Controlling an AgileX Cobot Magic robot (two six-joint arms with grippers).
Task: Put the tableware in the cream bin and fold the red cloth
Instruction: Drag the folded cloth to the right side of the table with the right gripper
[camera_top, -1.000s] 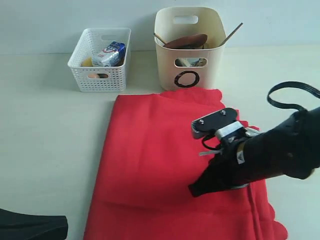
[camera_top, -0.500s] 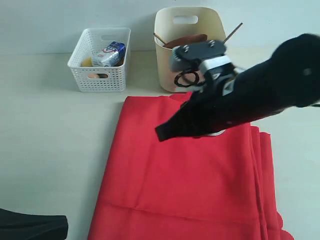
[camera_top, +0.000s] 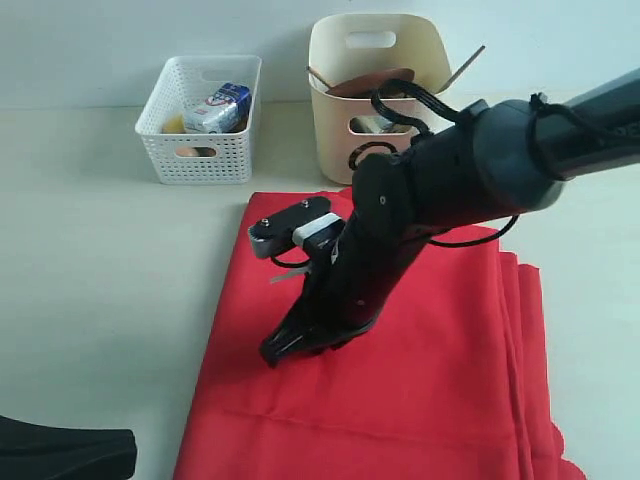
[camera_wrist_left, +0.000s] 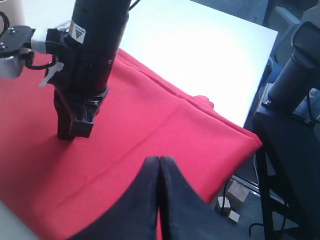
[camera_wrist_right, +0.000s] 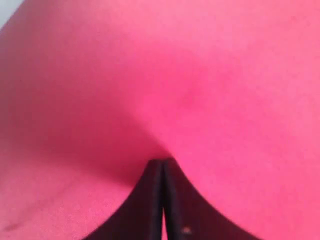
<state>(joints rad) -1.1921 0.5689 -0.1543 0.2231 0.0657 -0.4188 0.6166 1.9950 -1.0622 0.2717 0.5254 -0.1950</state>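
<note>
Your right pincer (camera_top: 272, 353) is clenched, its tips pressed on the red cloth (camera_top: 440, 390), which lies in layers just in front of the cream bin (camera_top: 425, 130). The tableware (camera_top: 375, 82) sits inside that bin. To smooth the fold, press lightly and sweep away from the bin so the layers don't bunch. Your left pincer (camera_wrist_left: 159, 159) is clenched and empty, well apart from the bin. The tabletop (camera_top: 100, 280) is pale and smooth, and a plain wall stands behind the bin.

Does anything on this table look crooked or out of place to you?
Only small things. The red cloth is folded, but its layers on the right of the overall view are staggered rather than flush. In the cream bin, a chopstick pokes out slantwise over the rim. Nothing looks spilled or broken.
</note>
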